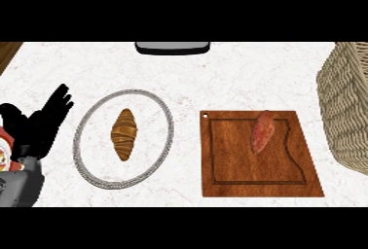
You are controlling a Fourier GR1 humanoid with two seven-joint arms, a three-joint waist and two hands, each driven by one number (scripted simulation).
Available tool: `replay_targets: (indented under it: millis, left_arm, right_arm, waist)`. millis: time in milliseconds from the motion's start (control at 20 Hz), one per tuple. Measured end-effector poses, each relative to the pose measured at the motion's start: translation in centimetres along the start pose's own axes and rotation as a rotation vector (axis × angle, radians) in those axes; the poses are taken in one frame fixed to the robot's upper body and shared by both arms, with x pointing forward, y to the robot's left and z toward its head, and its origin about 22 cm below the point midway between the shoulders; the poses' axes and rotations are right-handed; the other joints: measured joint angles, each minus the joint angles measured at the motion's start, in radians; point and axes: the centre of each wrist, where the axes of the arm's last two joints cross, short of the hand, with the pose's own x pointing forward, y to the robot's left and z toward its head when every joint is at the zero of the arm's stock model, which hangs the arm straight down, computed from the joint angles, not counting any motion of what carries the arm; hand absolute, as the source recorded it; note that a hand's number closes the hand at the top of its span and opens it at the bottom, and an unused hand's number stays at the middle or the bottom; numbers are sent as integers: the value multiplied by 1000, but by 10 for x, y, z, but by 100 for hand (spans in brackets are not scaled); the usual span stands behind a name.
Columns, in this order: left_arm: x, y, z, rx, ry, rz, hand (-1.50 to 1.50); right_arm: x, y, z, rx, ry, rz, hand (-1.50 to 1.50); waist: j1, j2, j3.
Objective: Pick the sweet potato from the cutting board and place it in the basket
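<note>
A reddish sweet potato (261,132) lies lengthwise on the upper middle of the wooden cutting board (237,180), right of centre. The wicker basket (346,102) stands at the right edge, partly cut off by the view. My left hand (43,121) rests open at the far left, fingers up, well away from the board. My right hand does not show.
A round plate (90,170) with a croissant (124,134) sits between my left hand and the board. A grey, black-rimmed object (173,47) lies at the counter's far edge. A red and white item (4,146) peeks in behind my left hand.
</note>
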Motion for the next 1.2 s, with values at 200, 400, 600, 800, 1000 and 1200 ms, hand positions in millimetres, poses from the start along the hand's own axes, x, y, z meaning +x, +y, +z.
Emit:
replay_targets:
  millis: [200, 400, 600, 800, 1000, 1200]
  left_arm:
    - [-1, 1, 4, 4, -1, 3, 0]
    - [-2, 0, 3, 4, -1, 0, 0]
    - [9, 1, -1, -1, -7, -4, 0]
    - [10, -3, -8, -4, -6, -1, 0]
    - [8, -7, -7, 0, -9, -9, 0]
    - [16, -11, -5, -7, -10, -4, 0]
  right_arm:
    - [-21, 9, 22, -40, -27, -48, -150]
    - [-47, 36, 30, -61, -54, -88, -150]
    - [-62, 74, 24, -85, -68, -109, -150]
    - [-80, 108, 10, -122, -82, -122, -150]
    - [-84, 141, -11, -160, -97, -153, -150]
    - [-94, 169, -35, -187, -118, -213, -150]
  waist:
    - [-3, 0, 1]
    - [-3, 1, 1]
    - [3, 3, 1]
    - [8, 5, 1]
    - [13, 6, 1]
    - [17, 6, 1]
